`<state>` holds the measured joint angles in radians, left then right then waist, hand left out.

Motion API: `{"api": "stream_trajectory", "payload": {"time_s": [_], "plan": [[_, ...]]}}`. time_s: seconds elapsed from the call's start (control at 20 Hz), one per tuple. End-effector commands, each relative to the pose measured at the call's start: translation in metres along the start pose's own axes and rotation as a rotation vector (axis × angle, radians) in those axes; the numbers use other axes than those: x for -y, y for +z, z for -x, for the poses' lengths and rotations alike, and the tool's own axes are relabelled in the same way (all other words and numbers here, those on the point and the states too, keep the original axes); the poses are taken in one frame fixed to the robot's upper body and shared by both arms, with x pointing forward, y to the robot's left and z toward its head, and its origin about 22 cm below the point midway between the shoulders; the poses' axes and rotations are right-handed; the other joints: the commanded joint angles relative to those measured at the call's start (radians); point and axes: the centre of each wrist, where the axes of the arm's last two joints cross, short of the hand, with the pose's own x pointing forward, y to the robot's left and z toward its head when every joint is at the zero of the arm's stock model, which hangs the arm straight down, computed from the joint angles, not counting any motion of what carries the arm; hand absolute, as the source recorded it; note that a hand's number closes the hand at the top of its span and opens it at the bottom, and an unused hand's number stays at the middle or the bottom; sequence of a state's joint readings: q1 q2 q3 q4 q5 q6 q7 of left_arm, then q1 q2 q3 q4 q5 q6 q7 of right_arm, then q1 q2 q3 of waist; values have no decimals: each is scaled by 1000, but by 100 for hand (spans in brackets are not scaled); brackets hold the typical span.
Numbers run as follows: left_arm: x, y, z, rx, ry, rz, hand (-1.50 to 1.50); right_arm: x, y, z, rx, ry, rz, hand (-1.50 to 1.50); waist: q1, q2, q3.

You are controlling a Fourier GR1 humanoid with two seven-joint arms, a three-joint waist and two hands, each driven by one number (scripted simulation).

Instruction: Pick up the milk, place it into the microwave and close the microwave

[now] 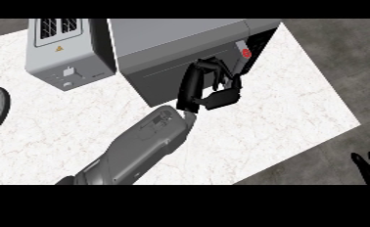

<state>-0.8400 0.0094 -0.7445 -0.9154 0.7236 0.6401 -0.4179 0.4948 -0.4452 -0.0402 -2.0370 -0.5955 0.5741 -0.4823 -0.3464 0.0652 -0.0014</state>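
One microwave (180, 50) stands at about twelve o'clock on the surface (289, 99), a dark grey box with a lighter top, its front edge and control strip with a red button turned toward two o'clock. One toaster (69, 50), pale grey with two slots and a small warning label, stands just beside the microwave at ten o'clock. One dark rounded object (4, 104) is cut off by the view's edge at nine o'clock; what it is cannot be told. The surface is white marble with faint veins, lying skewed across the view, and beyond its edges at three and five o'clock there is dark grey floor (318, 167). The milk is not plainly visible anywhere; it may be hidden behind the hand or the microwave, but the view does not settle this. One grey forearm comes up from seven o'clock toward the centre, and its black hand (206, 89) rests against the microwave's front side near the control strip, fingers bent inward with no object seen between them. The other hand (360, 165) shows only as black fingertips at the edge at four o'clock, and its opening cannot be told.
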Motion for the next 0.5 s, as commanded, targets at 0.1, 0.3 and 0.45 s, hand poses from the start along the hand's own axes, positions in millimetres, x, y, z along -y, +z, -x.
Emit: {"api": "stream_trajectory", "payload": {"time_s": [0.1,0.3,0.45], "plan": [[0,-24,-10,4,0,-5,150,-3,1,-1,16,-56,-12,-150,-11,23,1],[0,-24,-9,11,-11,-8,150,-4,3,-5,15,-79,-16,-150,-28,20,2],[0,-23,-7,15,-12,-6,150,-2,2,-10,13,-68,-19,-150,-24,22,1]]}}
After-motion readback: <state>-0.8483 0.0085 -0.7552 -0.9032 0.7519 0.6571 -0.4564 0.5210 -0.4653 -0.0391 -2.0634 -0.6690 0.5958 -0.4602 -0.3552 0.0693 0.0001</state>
